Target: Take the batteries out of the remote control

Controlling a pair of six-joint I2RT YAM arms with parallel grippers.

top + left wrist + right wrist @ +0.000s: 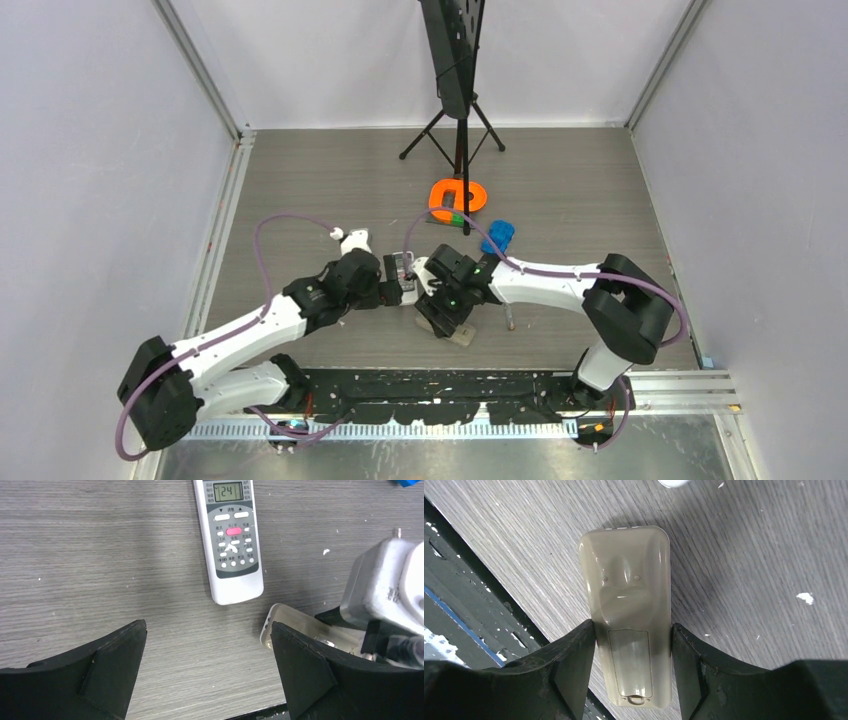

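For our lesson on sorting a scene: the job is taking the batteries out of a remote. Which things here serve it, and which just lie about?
Job: beige remote, face down; its battery cover, closed; right gripper clamping it; left gripper, open.
Lying about: white remote with display; orange ring; blue object; tripod stand.

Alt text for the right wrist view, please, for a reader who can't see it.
A beige remote lies back-side up on the grey wood-grain table, clamped along its long sides by the right gripper, whose black fingers fill the lower corners. Its battery cover, at the end nearest the camera, is closed.
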